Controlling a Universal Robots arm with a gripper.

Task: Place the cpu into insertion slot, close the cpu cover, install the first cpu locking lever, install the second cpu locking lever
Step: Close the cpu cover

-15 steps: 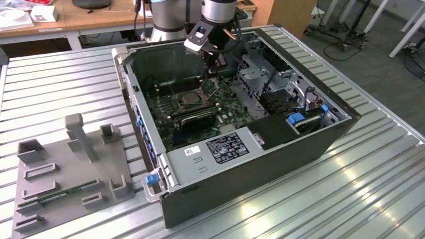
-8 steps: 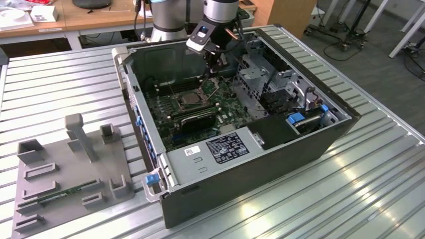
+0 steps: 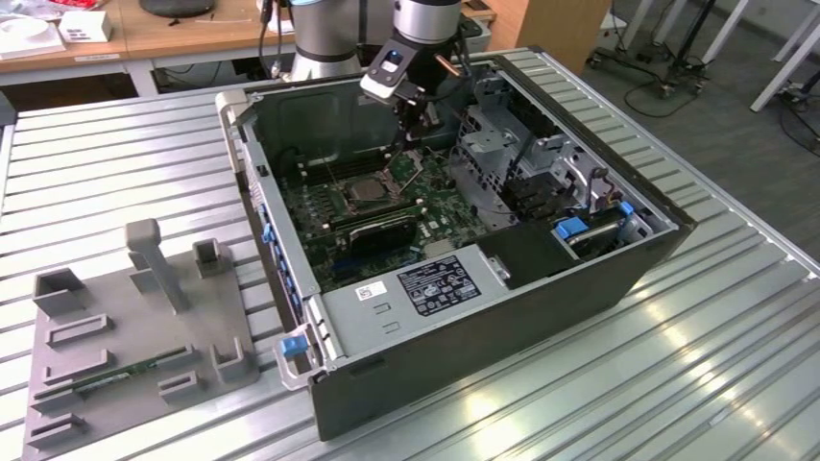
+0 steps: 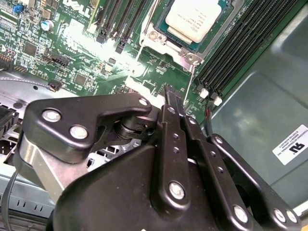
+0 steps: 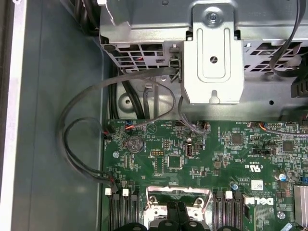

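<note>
Inside the case (image 3: 513, 327): one cpu (image 4: 196, 17) is sitting in the one insertion slot (image 4: 166, 45).
Hand (image 4: 167, 89): one, fingers (image 4: 172, 130) are touching each other, gripping nothing, tips hovering just beside the slot.
Tabletop (image 3: 717, 384): is carrying one case.

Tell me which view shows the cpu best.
The second wrist view: the cpu is seen close up, its pale top plain inside the insertion slot. The exterior view has it as a small square. In the first wrist view the tool covers the slot's centre.

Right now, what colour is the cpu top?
The cpu is pale silver, clearest in the second wrist view.
</note>
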